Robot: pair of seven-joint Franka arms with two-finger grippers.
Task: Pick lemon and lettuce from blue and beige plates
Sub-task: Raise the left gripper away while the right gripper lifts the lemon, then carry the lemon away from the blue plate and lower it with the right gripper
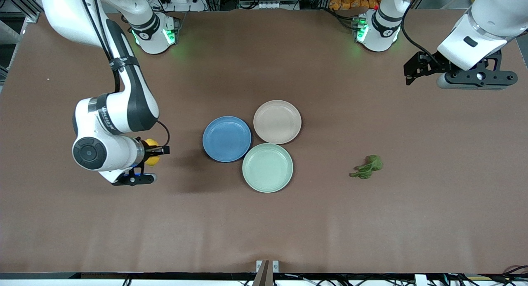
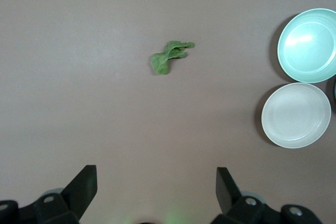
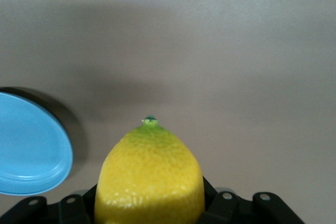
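I see the right gripper (image 1: 153, 153) clamped on the lemon (image 1: 152, 152), up over bare table toward the right arm's end, beside the blue plate (image 1: 226, 138); the left gripper (image 2: 156, 192) waits, fingers apart, over its own end; the lettuce (image 1: 368, 167) lies on the table, well apart from the beige plate (image 1: 277, 121).

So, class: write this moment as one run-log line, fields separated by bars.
right gripper: shut on lemon, over table | left gripper: open, waiting | lettuce: on table | blue plate, beige plate: bare
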